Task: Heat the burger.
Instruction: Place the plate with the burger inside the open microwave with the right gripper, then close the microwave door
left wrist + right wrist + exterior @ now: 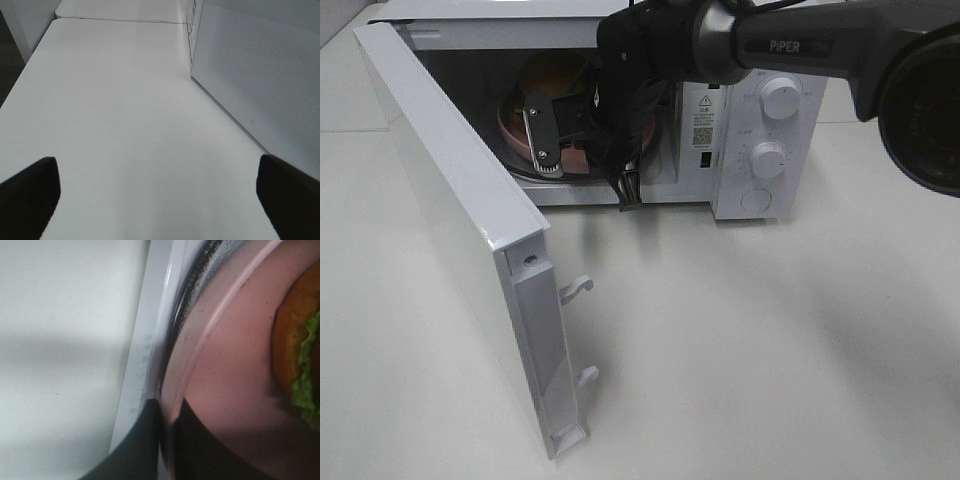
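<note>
The burger (pixel 553 76), a golden-brown bun with green lettuce showing (pixel 296 347), lies on a pink plate (pixel 508 128) inside the open microwave (pixel 760 120). My right gripper (pixel 167 410) reaches into the oven's opening and is shut on the pink plate's rim (pixel 210 335), one finger on each side of it. In the exterior high view the right gripper (pixel 570 152) partly hides the plate and burger. My left gripper (pixel 160 195) shows only in the left wrist view, open and holding nothing, above the white table beside the microwave door (pixel 260 75).
The microwave door (pixel 450 200) swings far out to the left over the white table (pixel 740 340). A glass turntable (pixel 202 267) lies under the plate, just inside the oven's white sill (pixel 142 350). Two dials (pixel 780 98) sit on the control panel.
</note>
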`<state>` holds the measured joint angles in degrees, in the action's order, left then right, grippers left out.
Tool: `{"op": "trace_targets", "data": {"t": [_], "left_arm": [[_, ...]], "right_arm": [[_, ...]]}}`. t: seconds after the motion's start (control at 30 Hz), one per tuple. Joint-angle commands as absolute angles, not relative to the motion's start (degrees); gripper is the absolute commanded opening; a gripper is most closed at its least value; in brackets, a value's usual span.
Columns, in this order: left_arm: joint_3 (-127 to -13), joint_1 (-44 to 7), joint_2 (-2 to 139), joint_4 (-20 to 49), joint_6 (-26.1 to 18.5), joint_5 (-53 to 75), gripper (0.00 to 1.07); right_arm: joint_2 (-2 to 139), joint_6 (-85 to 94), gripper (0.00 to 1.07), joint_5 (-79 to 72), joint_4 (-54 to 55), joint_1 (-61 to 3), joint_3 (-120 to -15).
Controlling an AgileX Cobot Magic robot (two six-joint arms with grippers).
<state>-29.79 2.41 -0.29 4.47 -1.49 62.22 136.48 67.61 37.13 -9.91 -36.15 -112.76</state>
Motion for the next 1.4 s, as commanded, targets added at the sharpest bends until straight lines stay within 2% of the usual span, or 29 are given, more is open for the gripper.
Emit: {"op": "trace_targets", "data": {"t": [0.03, 0.83, 1.0, 1.03, 1.1, 1.17, 1.2, 1.23, 1.27, 1.3, 1.4], "left_arm": [[-29.5, 2.3, -0.5, 4.5, -1.4, 61.4, 1.02], [-29.5, 2.3, -0.5, 4.5, -1.4, 61.4, 1.02], [-29.5, 2.3, -0.5, 4.5, -1.4, 61.4, 1.02], [-29.5, 2.3, -0.5, 4.5, -1.4, 61.4, 1.02], [-29.5, 2.3, -0.5, 4.5, -1.4, 61.4, 1.02], [-29.5, 2.3, -0.5, 4.5, -1.4, 61.4, 1.02], [-29.5, 2.3, -0.5, 4.5, -1.4, 61.4, 1.02], [-29.5, 2.3, -0.5, 4.5, -1.4, 61.4, 1.02], [-29.5, 2.3, -0.5, 4.5, -1.4, 61.4, 1.02], [-29.5, 2.3, -0.5, 4.5, -1.4, 61.4, 1.02], [-29.5, 2.3, -0.5, 4.5, -1.4, 61.4, 1.02]], "right_arm": [[135.2, 67.5, 0.02, 33.6, -9.8, -36.1, -113.7], [135.2, 66.4, 0.05, 33.9, -8.2, -36.7, -114.0], [135.2, 66.1, 0.16, 34.0, -7.8, -36.7, -114.0], [135.2, 65.9, 0.23, 34.3, -7.2, -36.7, -114.0], [135.2, 65.9, 0.27, 34.6, -7.0, -36.7, -114.0], [135.2, 65.9, 0.39, 35.3, -6.9, -36.7, -114.0], [135.2, 65.9, 0.39, 35.3, -6.9, -36.7, -114.0], [135.2, 65.9, 0.45, 35.5, -6.9, -36.7, -114.0], [135.2, 65.9, 0.45, 35.5, -6.9, -36.7, -114.0], [135.2, 65.9, 0.51, 35.6, -6.8, -36.7, -114.0], [135.2, 65.9, 0.58, 36.0, -6.3, -36.7, -114.0]]}}
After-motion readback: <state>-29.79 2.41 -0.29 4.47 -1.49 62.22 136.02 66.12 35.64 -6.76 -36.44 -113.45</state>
